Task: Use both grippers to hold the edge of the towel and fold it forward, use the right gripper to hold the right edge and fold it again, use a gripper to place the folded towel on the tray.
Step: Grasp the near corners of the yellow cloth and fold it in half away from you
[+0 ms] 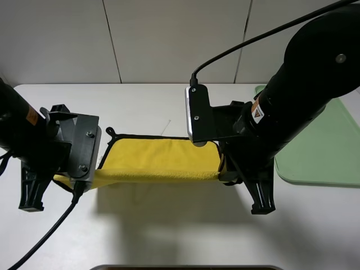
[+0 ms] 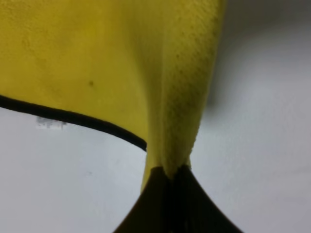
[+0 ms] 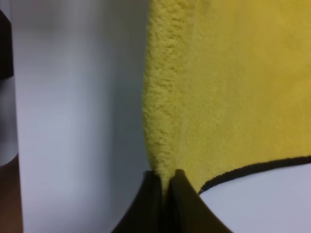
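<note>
Pale grey wall panels [image 1: 169,39] with thin vertical seams back a white table [image 1: 152,236], whose matte top carries a soft shadow [image 1: 169,205] in front of the yellow towel [image 1: 160,160]. A dark strip [image 1: 185,268] shows at the table's near edge, too thin to identify. The towel stretches sideways between the two black arms near the middle of the table. Its plain yellow near border is pulled taut, while the black-trimmed far edge [image 1: 152,136] runs toward the wall, with a small black loop [image 1: 109,133] at its far left corner. The left wrist view shows the left gripper [image 2: 167,174] pinched tight on a gathered fold of the yellow cloth, its dark jaws pressed together with fabric rising from between them and the black trim curving away over bare white tabletop. The right wrist view shows the right gripper [image 3: 165,177] clamped in the same way on the towel's fuzzy side border, jaws closed with cloth between them. A pale green tray [image 1: 332,146] sits at the table's right side, partly hidden behind the right arm and apart from the towel.
</note>
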Controlling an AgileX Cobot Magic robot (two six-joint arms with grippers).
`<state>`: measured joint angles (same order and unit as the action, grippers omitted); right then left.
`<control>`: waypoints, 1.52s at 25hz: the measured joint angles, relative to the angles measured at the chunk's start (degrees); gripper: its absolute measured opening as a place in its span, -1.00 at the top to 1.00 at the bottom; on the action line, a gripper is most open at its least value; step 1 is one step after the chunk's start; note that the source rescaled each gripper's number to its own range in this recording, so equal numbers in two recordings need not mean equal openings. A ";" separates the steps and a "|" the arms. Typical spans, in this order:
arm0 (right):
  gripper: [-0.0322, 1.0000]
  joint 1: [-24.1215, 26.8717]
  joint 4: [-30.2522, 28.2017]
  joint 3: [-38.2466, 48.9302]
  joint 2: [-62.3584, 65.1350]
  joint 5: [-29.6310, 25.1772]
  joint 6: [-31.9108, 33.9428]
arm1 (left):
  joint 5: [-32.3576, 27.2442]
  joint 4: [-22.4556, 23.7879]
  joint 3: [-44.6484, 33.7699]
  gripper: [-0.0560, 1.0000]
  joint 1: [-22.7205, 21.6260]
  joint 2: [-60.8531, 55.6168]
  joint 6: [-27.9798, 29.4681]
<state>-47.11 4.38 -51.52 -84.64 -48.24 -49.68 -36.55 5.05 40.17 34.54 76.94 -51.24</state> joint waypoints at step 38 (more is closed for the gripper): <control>0.94 0.88 -24.56 -0.49 -10.11 12.01 15.25 | 17.09 8.81 7.07 0.89 -6.04 13.81 0.00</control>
<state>-46.23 -20.17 -52.02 -94.74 -36.23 -34.43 -19.46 13.86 47.24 28.51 90.75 -51.24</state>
